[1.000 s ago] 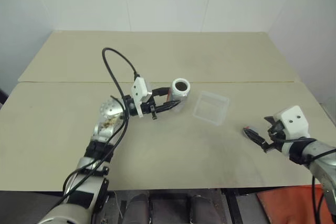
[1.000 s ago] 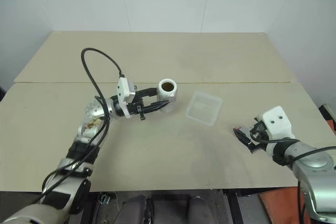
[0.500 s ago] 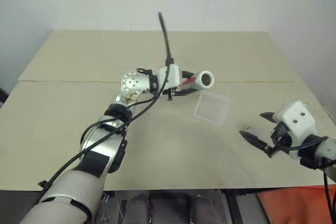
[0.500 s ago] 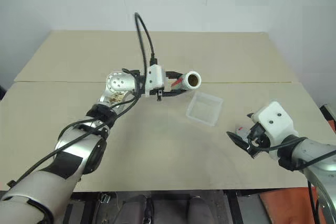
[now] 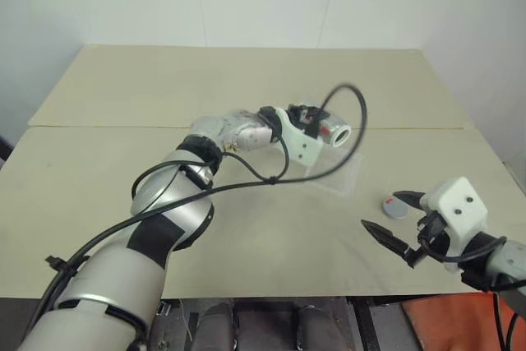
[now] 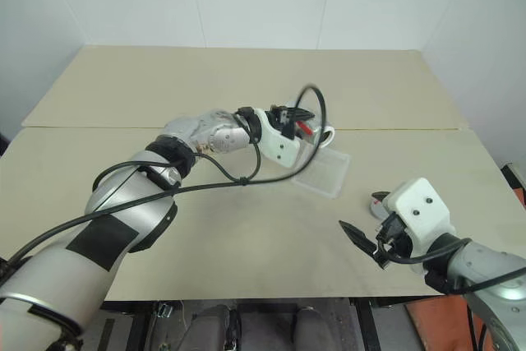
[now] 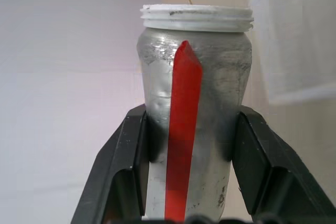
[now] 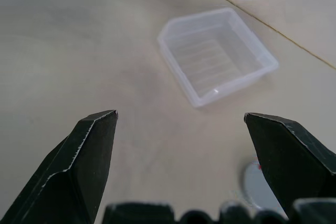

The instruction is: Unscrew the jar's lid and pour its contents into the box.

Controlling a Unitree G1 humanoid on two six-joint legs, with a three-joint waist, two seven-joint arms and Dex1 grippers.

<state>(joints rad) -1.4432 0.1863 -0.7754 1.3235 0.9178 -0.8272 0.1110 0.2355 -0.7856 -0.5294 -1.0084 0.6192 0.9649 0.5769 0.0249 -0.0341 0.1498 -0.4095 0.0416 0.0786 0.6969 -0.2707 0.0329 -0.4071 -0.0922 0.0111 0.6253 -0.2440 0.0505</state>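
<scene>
Item one, nearest us: the right tool [image 5: 393,221], its black fingers spread wide and grasping nothing, above the near right part of the desk [image 5: 99,170].

Item two: the lid [image 5: 396,206], a flat grey disc with a small red mark, lying on the desk just beside the right tool, on its far side, apart from its fingers.

Item three: the box [image 8: 218,63], clear plastic, resting on the desk beyond the lid, between the two tools.

Item four, farthest: the left tool [image 7: 186,174], clenched on the jar [image 7: 194,103]. We see the jar tipped on its side above the box's far edge, open mouth facing right.
</scene>
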